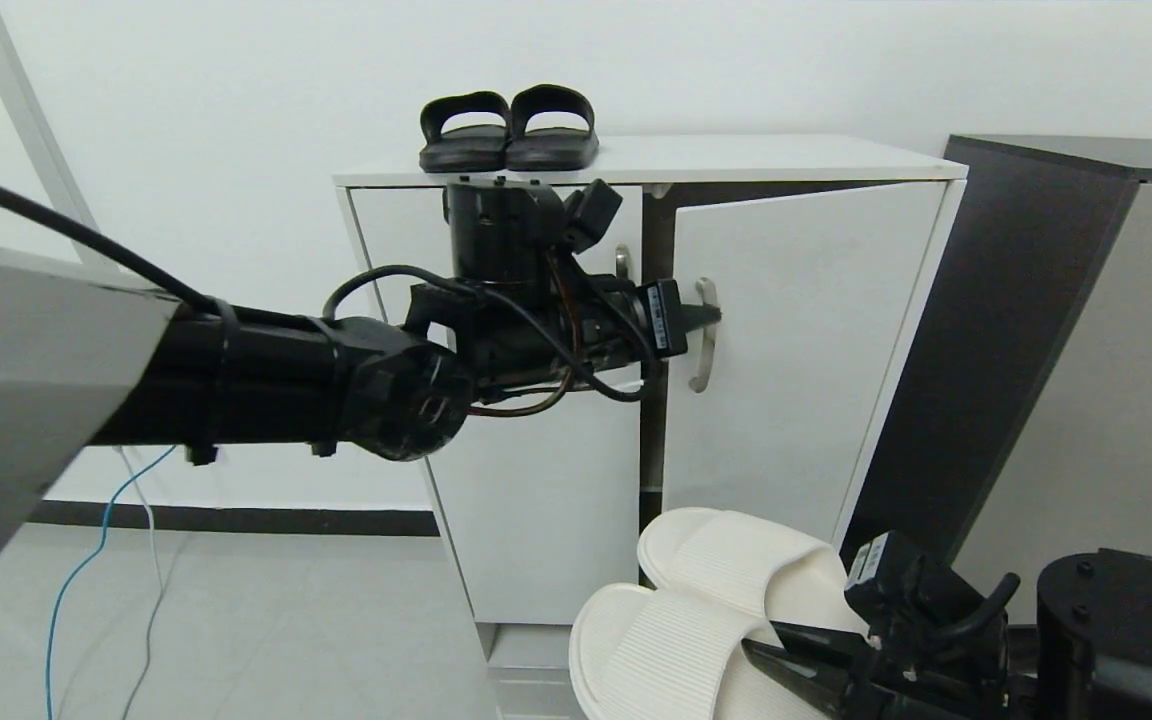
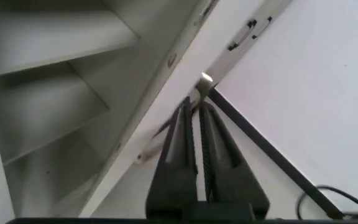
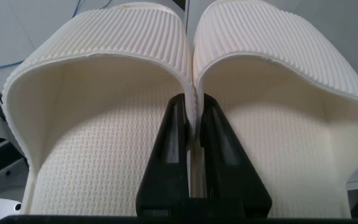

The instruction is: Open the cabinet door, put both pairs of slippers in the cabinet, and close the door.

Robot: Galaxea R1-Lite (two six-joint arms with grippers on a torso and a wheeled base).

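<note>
At centre of the head view, a white cabinet (image 1: 786, 157) w/ two doors is seen against a plain white wall (image 1: 186, 100). The black slippers (image 1: 508, 128) are set side by side on its top, at the upper middle of the frame. The right-hand door (image 1: 796, 380) is seen slightly ajar, w/ a dark gap between it & the left-hand door (image 1: 536, 500).

The left gripper (image 1: 711, 318) is placed at the ajar door's metal handle (image 1: 703, 350), approx. mid-frame. Its fingers (image 2: 182, 134) are drawn almost together, tips at the handle; whether the handle is actually clasped can't be told. In the left wrist view, pale shelves (image 2: 48, 37) inside the cabinet are shown past the door edge.

At lower right of the head view, the white slippers (image 1: 706, 590) are pinched by the right gripper (image 1: 771, 655), in front of the cabinet's base. In the right wrist view the two touching inner side walls are clamped between the fingertips, one slipper to each side.

A dark grey unit (image 1: 1016, 330) is stood just beside the cabinet, at right of the frame. A pale grey floor (image 1: 286, 620) is met by a black skirting strip (image 1: 236, 520) at lower left, where a blue cable (image 1: 76, 575) is trailed down to the floor.
</note>
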